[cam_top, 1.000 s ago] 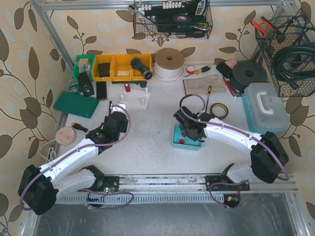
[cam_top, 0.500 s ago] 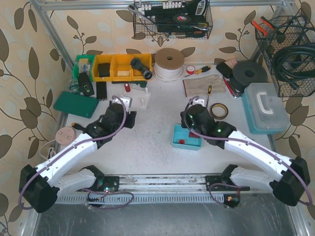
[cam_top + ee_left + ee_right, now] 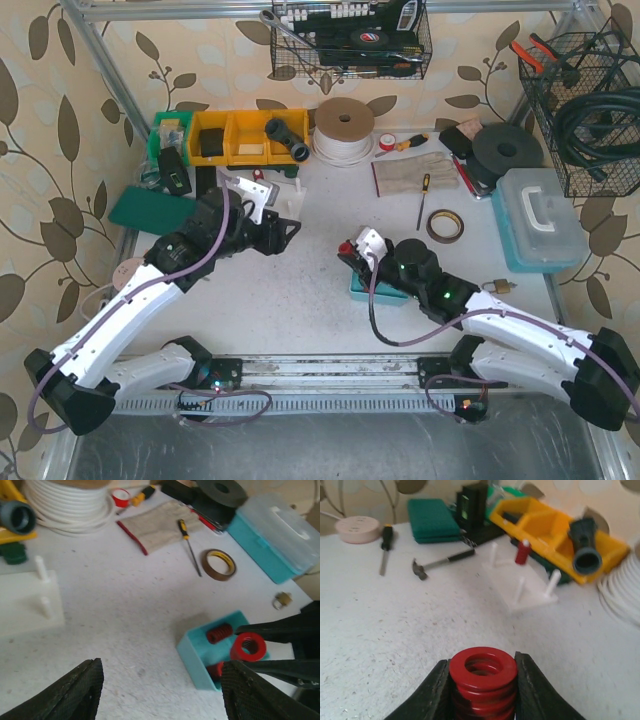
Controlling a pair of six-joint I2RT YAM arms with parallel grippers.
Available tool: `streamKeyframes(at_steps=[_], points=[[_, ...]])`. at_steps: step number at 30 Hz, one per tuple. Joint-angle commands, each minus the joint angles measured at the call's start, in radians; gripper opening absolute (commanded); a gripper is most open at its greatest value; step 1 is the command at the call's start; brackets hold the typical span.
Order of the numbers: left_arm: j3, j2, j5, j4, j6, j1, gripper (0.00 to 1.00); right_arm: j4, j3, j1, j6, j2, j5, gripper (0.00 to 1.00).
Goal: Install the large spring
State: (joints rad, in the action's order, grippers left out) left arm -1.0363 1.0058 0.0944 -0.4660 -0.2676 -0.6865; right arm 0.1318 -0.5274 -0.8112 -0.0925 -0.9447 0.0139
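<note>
Right gripper (image 3: 481, 680) has the large spring (image 3: 483, 669) pinched — pickup done. Seating it on the peg stand (image 3: 520, 587), well ahead of the fingers, isn't done yet. Left gripper (image 3: 161, 692) gapes wide.

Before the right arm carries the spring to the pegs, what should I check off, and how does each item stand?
1. Large spring clamped in the right gripper: ok.
2. Bare peg available on the white peg fixture: ok; several are bare, and one carries a red piece.
3. Table between spring and fixture free of obstacles: ok in the right wrist view.
4. Left gripper out of the way: cannot tell; it is open and hangs close to the fixture, though well above the table.
5. Spring lined up over a peg: not ok; it is well apart from the fixture.
</note>
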Motion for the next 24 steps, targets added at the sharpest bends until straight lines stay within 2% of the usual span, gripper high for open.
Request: streamKeyframes(at_steps=[1, 5, 8, 14, 24], points=[[-0.038, 0.022, 0.18, -0.064, 0.033, -0.003, 0.66, 0.211, 0.014, -0.057, -0.215, 0.01, -0.043, 0.0], [-0.031, 0.065, 0.242, -0.025, 0.036, -0.066, 0.63, 0.251, 0.012, -0.101, -0.269, -0.015, -0.03, 0.0], [-0.039, 0.104, 0.294, 0.0, 0.034, -0.096, 0.66, 0.254, 0.002, -0.137, -0.308, -0.046, -0.013, 0.0], [-0.057, 0.139, 0.284, -0.01, 0.054, -0.133, 0.68, 0.265, -0.021, -0.181, -0.325, -0.092, 0.073, 0.0], [-0.06, 0.185, 0.267, -0.025, 0.055, -0.145, 0.61, 0.286, -0.032, -0.193, -0.303, -0.119, 0.124, 0.0]])
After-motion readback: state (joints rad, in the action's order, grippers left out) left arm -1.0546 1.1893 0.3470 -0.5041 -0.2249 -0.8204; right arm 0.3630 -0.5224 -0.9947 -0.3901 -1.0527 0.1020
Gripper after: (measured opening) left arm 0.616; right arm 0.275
